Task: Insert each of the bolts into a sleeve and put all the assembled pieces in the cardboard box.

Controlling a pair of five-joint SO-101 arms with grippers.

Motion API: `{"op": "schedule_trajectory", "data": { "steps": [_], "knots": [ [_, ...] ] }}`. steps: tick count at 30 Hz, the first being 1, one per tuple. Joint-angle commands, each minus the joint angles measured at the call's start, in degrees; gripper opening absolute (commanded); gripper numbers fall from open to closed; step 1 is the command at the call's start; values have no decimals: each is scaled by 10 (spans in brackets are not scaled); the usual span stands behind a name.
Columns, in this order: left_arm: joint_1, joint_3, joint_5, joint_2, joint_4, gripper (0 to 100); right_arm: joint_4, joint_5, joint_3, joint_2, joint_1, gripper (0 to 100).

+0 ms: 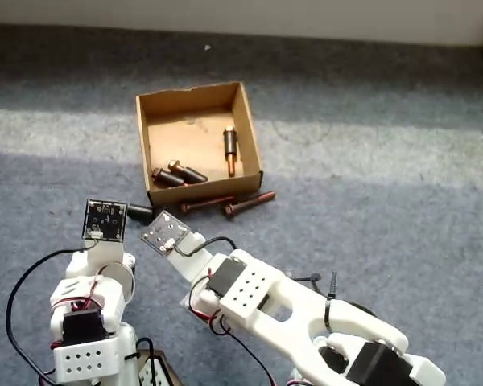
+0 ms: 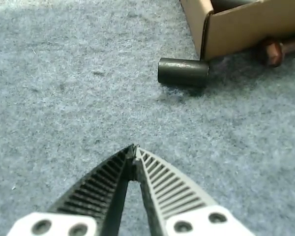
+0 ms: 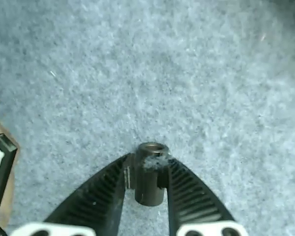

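The cardboard box (image 1: 145,137) stands open on the grey carpet, with three assembled pieces (image 1: 229,149) lying inside. Two copper bolts (image 1: 249,203) lie side by side just in front of the box. A loose black sleeve (image 2: 183,72) lies by the box corner (image 2: 236,27), a bolt head (image 2: 271,50) beyond it. My left gripper (image 2: 134,150) is shut and empty, a short way from that sleeve. My right gripper (image 3: 148,169) is shut on another black sleeve (image 3: 150,177), held upright with its hole facing up, over bare carpet.
Both arms sit at the near edge, the left arm (image 1: 92,314) and the right arm (image 1: 306,314) close together. Their wrists nearly meet in front of the box. Open carpet stretches to the right of the box and behind it.
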Motion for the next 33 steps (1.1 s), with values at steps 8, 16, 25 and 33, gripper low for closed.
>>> {"op": "schedule_trajectory", "data": {
  "steps": [8,16,25,33],
  "knots": [
    [-5,-2,-3,-4,-11,7,16,-1,7,-12,15,148],
    [-5,-2,-3,-4,-11,7,45,-1,11,-11,26,166],
    [-5,-2,-3,-4,-11,7,18,-1,19,-4,18,165],
    [-5,-2,-3,-4,-11,7,18,0,14,95,4,57]
  ]
}}
